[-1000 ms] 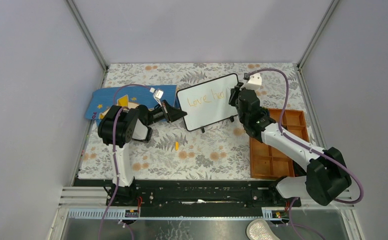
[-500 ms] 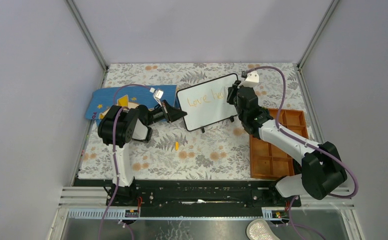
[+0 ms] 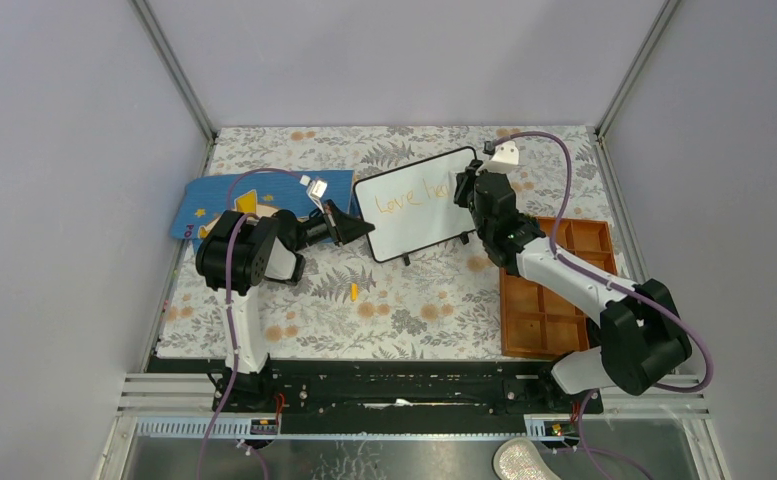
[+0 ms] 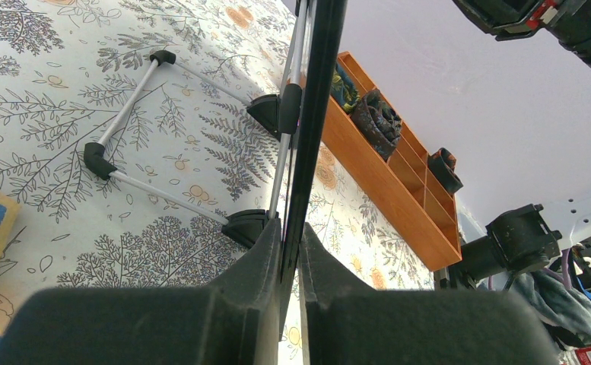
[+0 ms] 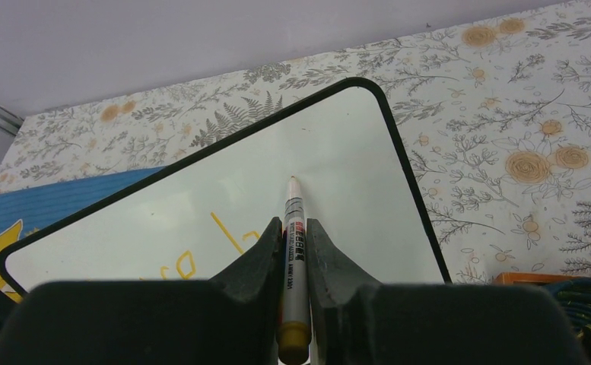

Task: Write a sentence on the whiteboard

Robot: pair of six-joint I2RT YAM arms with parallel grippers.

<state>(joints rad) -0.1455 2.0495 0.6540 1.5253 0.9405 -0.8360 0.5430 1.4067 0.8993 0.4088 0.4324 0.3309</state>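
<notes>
Two-arm writing set-up, caught mid-sentence. The whiteboard (image 3: 416, 203) stands tilted on its black feet toward the far side of the floral surface (image 3: 404, 310), between the blue mat (image 3: 264, 190) and the orange compartment tray (image 3: 554, 300). The left end effector (image 4: 290, 236) is closed on the board's left edge, with the frame pinched between both fingers to steady it. The right end effector (image 5: 295, 224) is clamped on a marker pen (image 5: 293, 251) whose tip points at bare white board just right of the last orange stroke; whether the tip touches cannot be told. The sentence (image 3: 404, 198) reads about "Love hea", its end hidden behind the right arm in the top view. Judged step: the second word of the first line is under way, and most of the sentence is unwritten. The next stroke calls for light tip contact just right of the last letter, level travel along the line, and a firm left-hand hold, since the board on its thin feet could slide or tip.
</notes>
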